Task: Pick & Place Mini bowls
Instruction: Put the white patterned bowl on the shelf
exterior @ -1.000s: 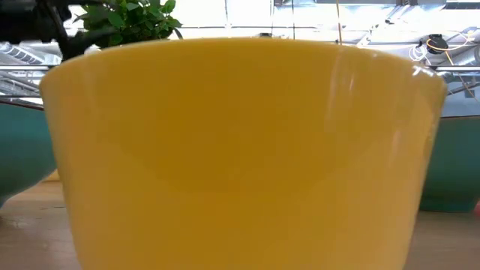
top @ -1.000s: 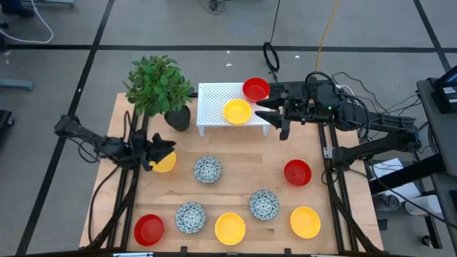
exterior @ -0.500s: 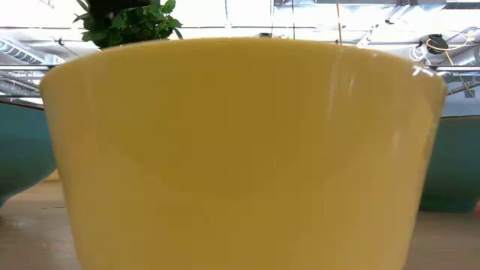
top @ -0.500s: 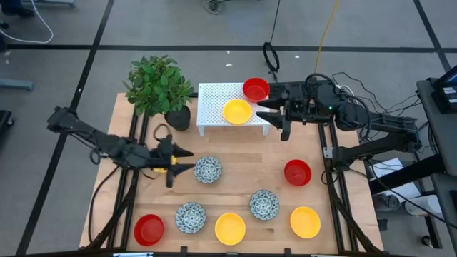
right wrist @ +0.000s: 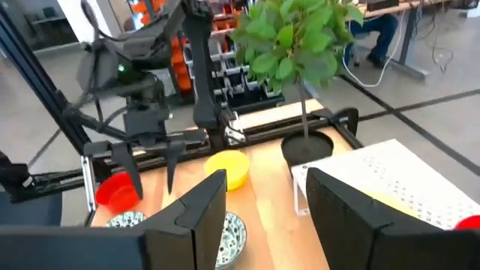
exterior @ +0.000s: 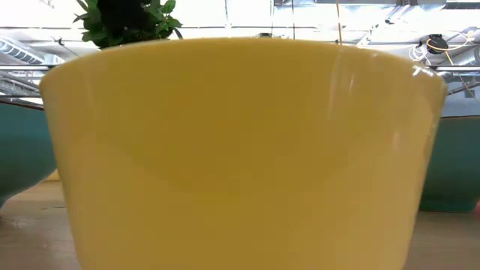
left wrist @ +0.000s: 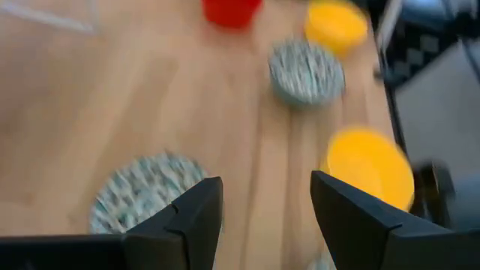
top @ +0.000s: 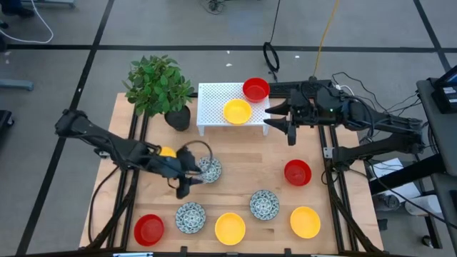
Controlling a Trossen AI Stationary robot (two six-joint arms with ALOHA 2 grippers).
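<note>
My left gripper (top: pixel 194 175) is open, well above the table's middle, right beside a speckled bowl (top: pixel 208 169). In the left wrist view that bowl (left wrist: pixel 146 192) shows past one finger, with bare wood in the open gap (left wrist: pixel 266 202). A yellow bowl (top: pixel 166 152) sits behind the left arm. My right gripper (top: pixel 270 118) is open and hovers off the right end of the white rack (top: pixel 214 93), which carries a yellow bowl (top: pixel 237 111) and a red bowl (top: pixel 255 88). Another yellow bowl (exterior: pixel 240 150) fills the low view.
More bowls rest on the wood: red (top: pixel 298 172), speckled (top: pixel 264 204), yellow (top: pixel 305 221), yellow (top: pixel 230 228), speckled (top: pixel 191 217), red (top: pixel 148 229). A potted plant (top: pixel 158 86) stands left of the rack. Bare wood lies between the rack and the middle bowls.
My left gripper has swung from the yellow bowl near the table's left side toward the right and slightly nearer, ending beside the speckled bowl; the yellow bowl stays on the table. My right gripper has drawn back a little from the rack toward the right edge.
</note>
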